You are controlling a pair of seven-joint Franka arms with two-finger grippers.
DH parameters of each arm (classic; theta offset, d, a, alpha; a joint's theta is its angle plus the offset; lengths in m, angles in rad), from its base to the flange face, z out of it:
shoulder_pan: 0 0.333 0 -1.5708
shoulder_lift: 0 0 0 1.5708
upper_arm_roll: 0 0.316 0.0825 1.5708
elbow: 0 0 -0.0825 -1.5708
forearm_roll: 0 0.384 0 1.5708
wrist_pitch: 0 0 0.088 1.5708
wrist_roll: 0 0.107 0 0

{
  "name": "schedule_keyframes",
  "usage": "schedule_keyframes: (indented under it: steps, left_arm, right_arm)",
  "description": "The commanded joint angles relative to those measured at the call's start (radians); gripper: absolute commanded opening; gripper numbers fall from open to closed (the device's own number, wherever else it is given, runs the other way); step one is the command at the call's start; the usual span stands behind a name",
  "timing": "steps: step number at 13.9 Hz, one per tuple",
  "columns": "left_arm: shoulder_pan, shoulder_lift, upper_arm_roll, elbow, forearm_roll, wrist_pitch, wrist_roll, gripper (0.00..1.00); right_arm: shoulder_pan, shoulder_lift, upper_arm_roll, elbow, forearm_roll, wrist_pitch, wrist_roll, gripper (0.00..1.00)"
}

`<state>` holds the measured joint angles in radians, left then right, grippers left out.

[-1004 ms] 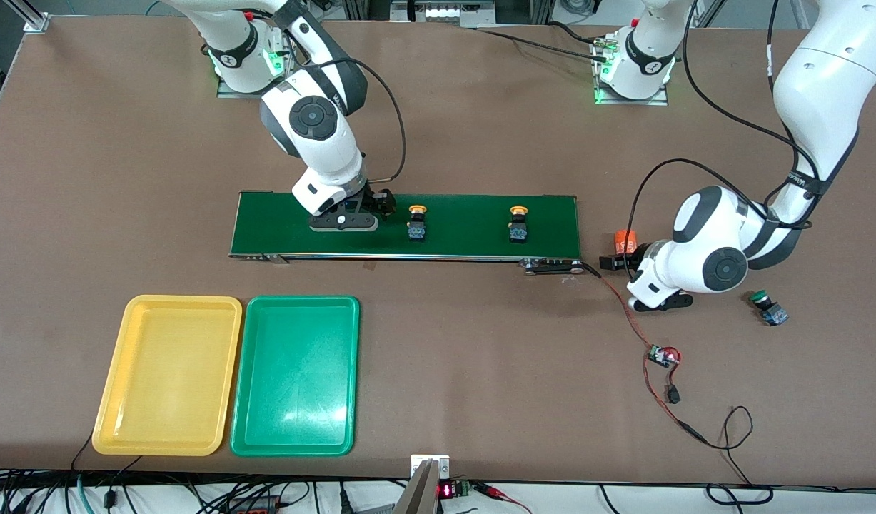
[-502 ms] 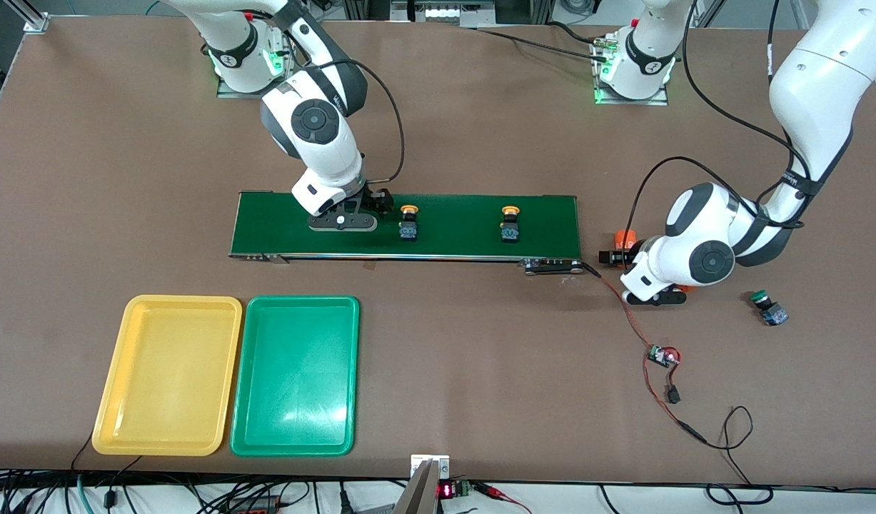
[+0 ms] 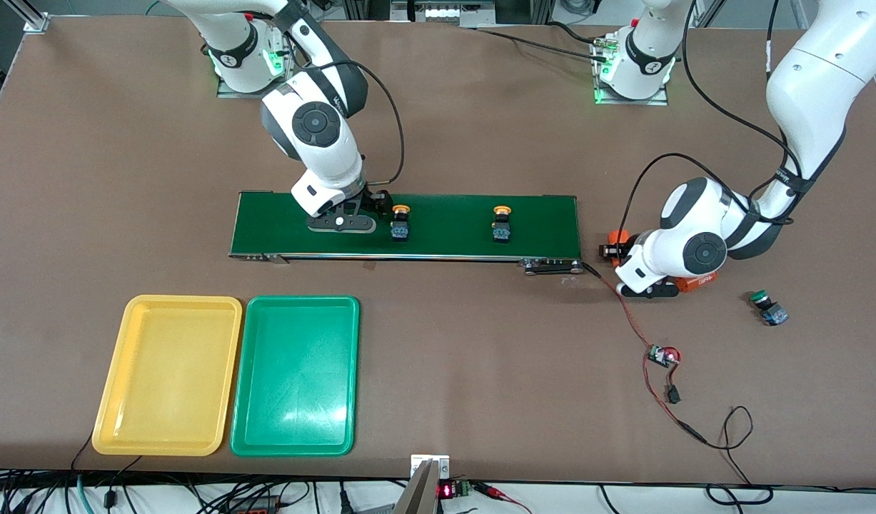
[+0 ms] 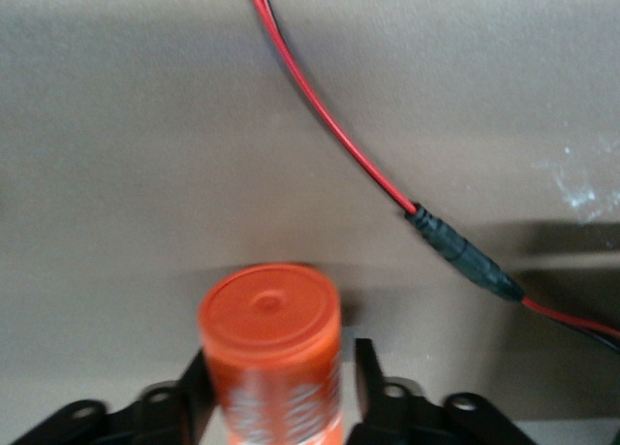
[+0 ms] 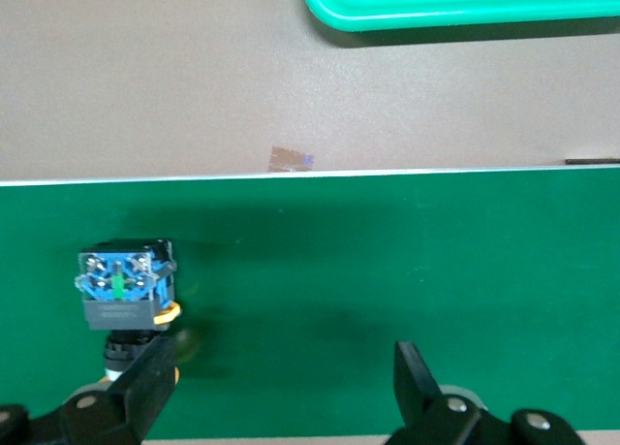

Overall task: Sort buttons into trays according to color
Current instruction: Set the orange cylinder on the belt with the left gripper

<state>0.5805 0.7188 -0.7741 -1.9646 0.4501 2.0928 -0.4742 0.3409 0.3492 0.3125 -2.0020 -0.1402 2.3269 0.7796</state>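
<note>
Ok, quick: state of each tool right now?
Left tool: closing around the orange cylinder, beside the belt's end.
Right tool: open, low over the conveyor belt, a yellow-capped button by one finger.

- Two yellow-capped buttons (image 3: 400, 223) (image 3: 502, 224) lie on their sides, caps pointing to 12 o'clock.
- A green-capped button (image 3: 767, 308) lies tipped at the left arm's end.
- Yellow tray (image 3: 168, 375) and green tray (image 3: 295, 375) sit side by side, both empty, at 7 o'clock.
</note>
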Motion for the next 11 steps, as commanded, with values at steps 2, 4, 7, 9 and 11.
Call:
schedule_keyframes:
  steps: [2, 4, 7, 9, 11]
  left_arm:
    - [0.009, -0.074, -0.073, -0.016, 0.019, -0.065, 0.017, 0.0]
    - [0.004, -0.091, -0.105, -0.001, 0.024, -0.089, 0.076, 0.0]
    - [-0.005, -0.09, -0.146, 0.047, 0.024, -0.166, 0.245, 0.0]
    - [-0.021, -0.091, -0.186, 0.062, 0.025, -0.21, 0.252, 0.0]
    - [-0.033, -0.09, -0.238, 0.072, 0.025, -0.255, 0.258, 0.0]
  right_arm:
    - [0.007, 0.037, -0.001, 0.045, -0.013, -0.021, 0.047, 1.0]
    - [0.007, 0.039, -0.001, 0.046, -0.013, -0.021, 0.05, 1.0]
    - [0.009, 0.04, -0.001, 0.046, -0.013, -0.02, 0.05, 1.0]
    - [0.015, 0.047, -0.001, 0.054, -0.015, -0.021, 0.05, 1.0]
    - [0.015, 0.054, -0.001, 0.054, -0.016, -0.02, 0.052, 1.0]
